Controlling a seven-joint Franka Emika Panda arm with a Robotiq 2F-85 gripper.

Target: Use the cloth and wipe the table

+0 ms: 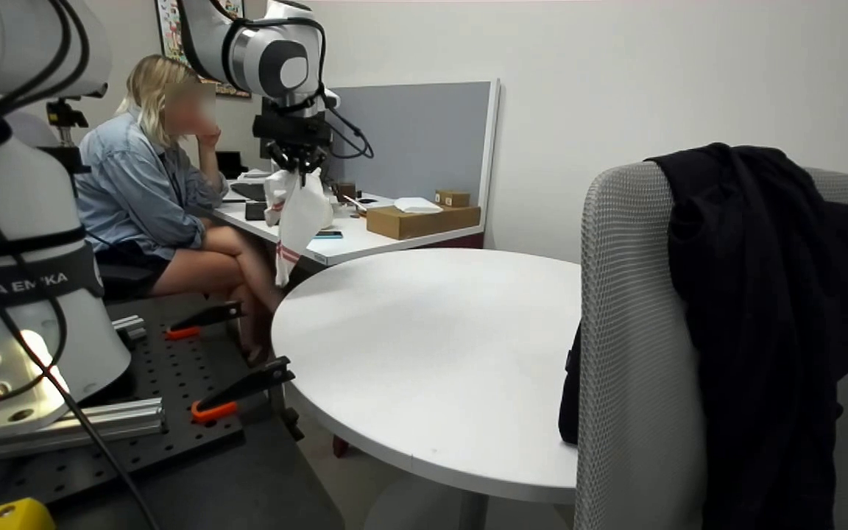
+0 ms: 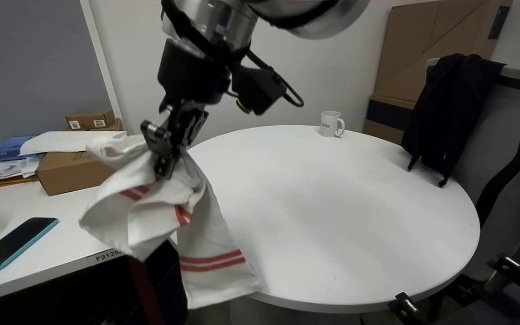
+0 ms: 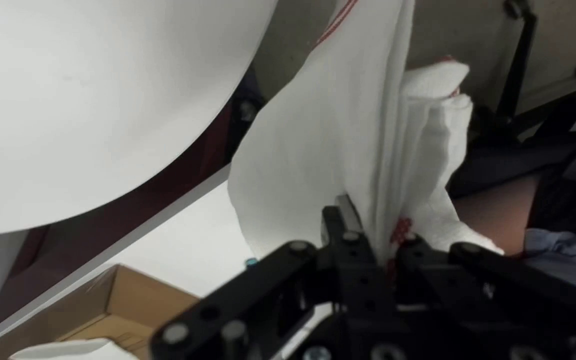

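My gripper [image 1: 300, 168] is shut on a white cloth [image 1: 305, 213] with red stripes. The cloth hangs in loose folds below the fingers. In an exterior view the gripper [image 2: 169, 155] and the cloth [image 2: 208, 234] are beside the near left edge of the round white table [image 2: 341, 216]. In the wrist view the fingers [image 3: 377, 235] pinch the bunched cloth [image 3: 308, 145], and the table [image 3: 83, 100] lies to its left. The table [image 1: 439, 338] shows in both exterior views. The cloth is held up over the gap between table and desk; part of it hides the fingertips.
A white mug [image 2: 330, 124] stands at the table's far edge. A grey chair [image 1: 630, 331] with a dark jacket [image 1: 755, 294] stands at the table. A desk [image 1: 343, 246] with a cardboard box [image 1: 424, 221] and a phone [image 2: 11, 243] adjoins. A person [image 1: 148, 173] sits near the arm.
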